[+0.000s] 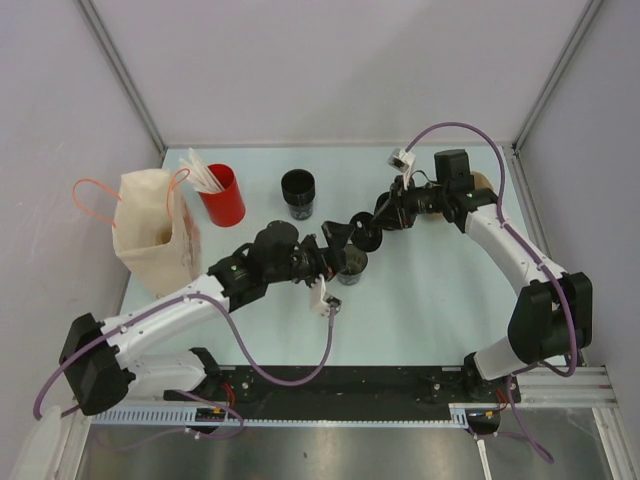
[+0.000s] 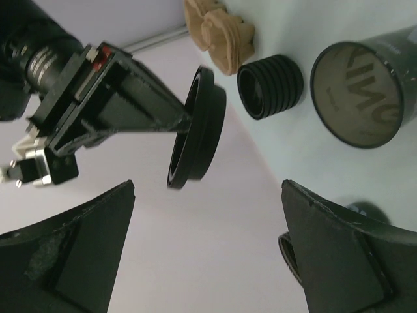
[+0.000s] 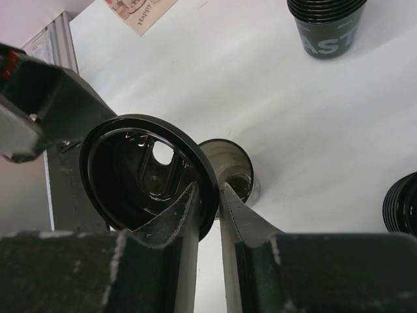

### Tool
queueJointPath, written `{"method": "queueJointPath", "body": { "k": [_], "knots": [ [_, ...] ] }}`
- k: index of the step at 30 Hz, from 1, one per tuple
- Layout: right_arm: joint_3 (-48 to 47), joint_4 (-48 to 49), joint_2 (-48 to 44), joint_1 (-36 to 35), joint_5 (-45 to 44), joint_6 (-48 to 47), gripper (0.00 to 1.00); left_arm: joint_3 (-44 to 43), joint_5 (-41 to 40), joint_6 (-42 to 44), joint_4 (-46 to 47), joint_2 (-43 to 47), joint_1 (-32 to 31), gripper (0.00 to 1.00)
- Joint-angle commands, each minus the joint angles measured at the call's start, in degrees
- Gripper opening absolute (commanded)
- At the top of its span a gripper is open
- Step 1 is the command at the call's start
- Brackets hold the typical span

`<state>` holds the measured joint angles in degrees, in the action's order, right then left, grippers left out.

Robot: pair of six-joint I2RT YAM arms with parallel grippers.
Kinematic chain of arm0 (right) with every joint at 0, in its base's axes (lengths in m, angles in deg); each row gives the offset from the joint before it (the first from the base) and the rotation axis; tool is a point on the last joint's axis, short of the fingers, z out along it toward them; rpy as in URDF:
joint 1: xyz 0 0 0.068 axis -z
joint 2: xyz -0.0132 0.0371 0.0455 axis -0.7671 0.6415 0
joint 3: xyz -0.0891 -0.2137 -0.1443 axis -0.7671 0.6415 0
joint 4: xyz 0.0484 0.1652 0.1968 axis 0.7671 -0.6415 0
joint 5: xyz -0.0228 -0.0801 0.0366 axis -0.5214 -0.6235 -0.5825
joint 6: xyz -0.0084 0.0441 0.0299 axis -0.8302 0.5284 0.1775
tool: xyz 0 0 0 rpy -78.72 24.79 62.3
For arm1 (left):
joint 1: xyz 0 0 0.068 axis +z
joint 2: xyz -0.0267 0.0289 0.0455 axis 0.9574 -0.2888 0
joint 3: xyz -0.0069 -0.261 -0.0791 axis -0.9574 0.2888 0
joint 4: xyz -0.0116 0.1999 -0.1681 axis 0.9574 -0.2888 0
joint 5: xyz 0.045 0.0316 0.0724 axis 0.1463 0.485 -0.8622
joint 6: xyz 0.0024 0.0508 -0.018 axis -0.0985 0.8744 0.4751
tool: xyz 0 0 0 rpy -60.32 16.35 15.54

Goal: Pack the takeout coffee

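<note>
Gripper on the right (image 3: pixel 208 195) is pinching a black lid (image 3: pixel 130 169) by its rim, gripper on the left (image 2: pixel 208 189) is hanging wide open and empty, and the takeout coffee (image 3: pixel 229 163) is standing upright on the table (image 1: pixel 430 290) close by, mouth up, long axis vertical, uncapped, so capping and packing are seemingly still waiting.

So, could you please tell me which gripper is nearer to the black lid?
Right. The right gripper is shut on the black lid at its rim; the left gripper stands open just short of it, not touching.
</note>
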<state>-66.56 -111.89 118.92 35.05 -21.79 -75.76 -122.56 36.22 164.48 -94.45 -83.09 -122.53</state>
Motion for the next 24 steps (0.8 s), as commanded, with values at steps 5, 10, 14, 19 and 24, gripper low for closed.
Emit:
{"method": "queueJointPath", "body": {
  "k": [5, 10, 14, 19, 24],
  "knots": [
    [-0.5, 0.59, 0.6, -0.51, 1.8, -0.7, 0.22, -3.35, 2.8, 3.18, 2.12, -4.31, -4.38, 0.99],
    [-0.14, 0.5, -0.1, -0.42, 1.27, -1.05, 0.22, -3.52, 0.61, 1.69, 3.0, -5.98, -6.57, 0.96],
    [0.12, 0.85, -0.19, -0.42, 1.1, -0.97, 0.22, -3.7, -1.15, 1.34, 3.35, -6.6, -7.54, 0.78],
    [0.38, 0.85, -0.37, -0.42, 0.92, -1.14, 0.23, -3.35, -3.79, 0.54, 6.95, -7.83, -8.16, 0.64],
    [0.47, 0.85, -0.63, -0.42, 1.01, -1.4, 0.23, -3.26, -7.13, 0.9, 10.73, -9.5, -8.25, 0.62]
  ]
}}
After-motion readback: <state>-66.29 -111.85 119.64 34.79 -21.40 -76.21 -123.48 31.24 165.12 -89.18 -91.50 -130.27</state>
